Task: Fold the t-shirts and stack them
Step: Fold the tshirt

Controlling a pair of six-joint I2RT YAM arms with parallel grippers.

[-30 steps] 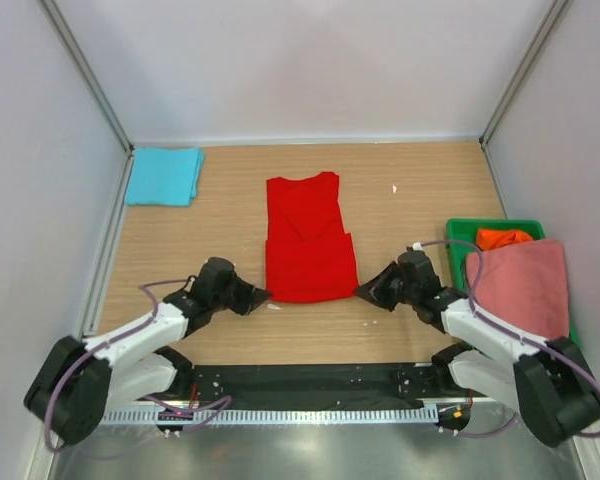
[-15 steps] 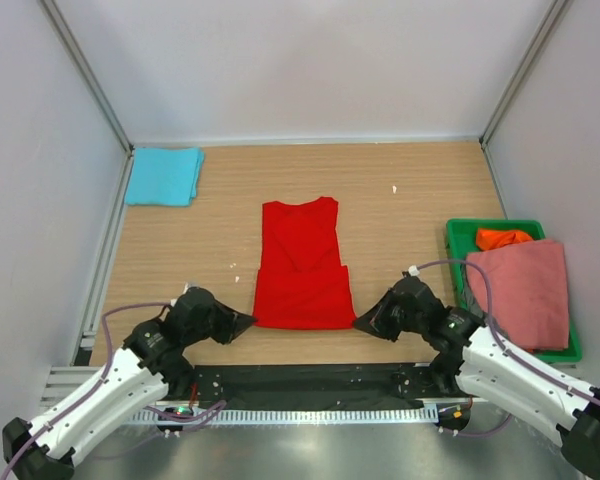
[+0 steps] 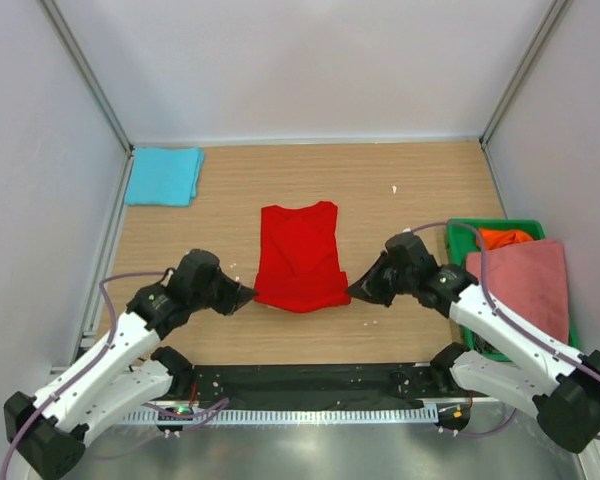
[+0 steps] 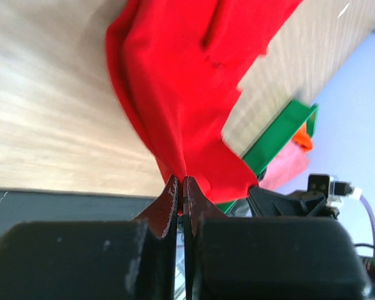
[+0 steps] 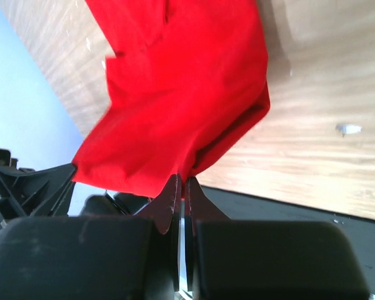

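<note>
Hem of red t-shirt [image 3: 300, 250] rose off tabletop [image 3: 430, 190], carried forward; left jaws and right jaws each pinched a near corner, collar lay straight ahead.

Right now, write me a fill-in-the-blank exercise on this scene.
The left gripper and right gripper each pinch a near ____ of the red t-shirt.
The turquoise t-shirt lies folded in the far ____ corner of the table.
The salmon pink t-shirt drapes over the ____ crate.
Missing: corner; left; green.
</note>
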